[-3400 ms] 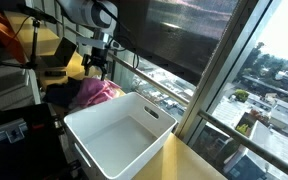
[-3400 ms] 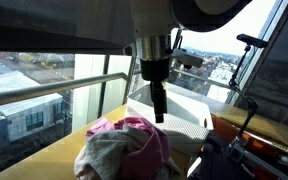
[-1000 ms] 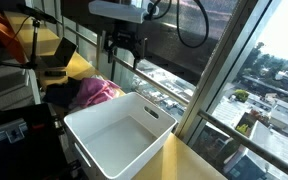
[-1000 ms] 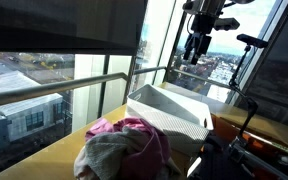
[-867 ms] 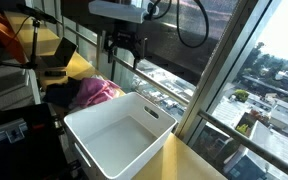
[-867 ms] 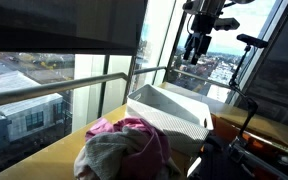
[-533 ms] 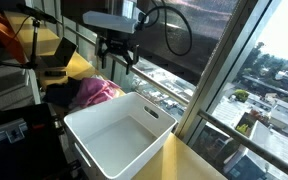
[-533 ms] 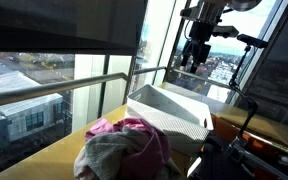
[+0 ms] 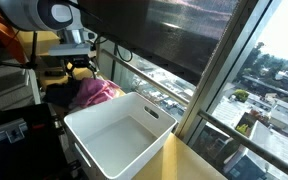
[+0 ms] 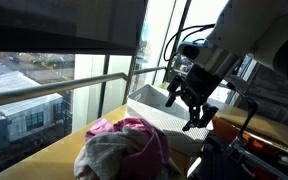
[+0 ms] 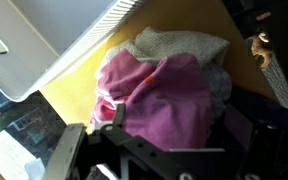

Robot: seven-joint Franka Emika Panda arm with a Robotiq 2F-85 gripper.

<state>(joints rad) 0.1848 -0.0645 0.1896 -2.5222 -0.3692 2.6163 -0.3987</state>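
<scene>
Gripper (image 10: 184, 112) hovered with fingers spread and empty above the pink cloth (image 11: 159, 95) heaped on the yellow table (image 11: 72, 92), just left of the white bin (image 9: 119, 130).

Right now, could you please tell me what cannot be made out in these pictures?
Wrist view: fingers blurred, cut off by the bottom edge.
Exterior view: clothes pile partly hidden behind the white bin.
Exterior view: gripper motion-blurred, fine detail lost.
Wrist view: white bin's inside cut off by the upper edge.
</scene>
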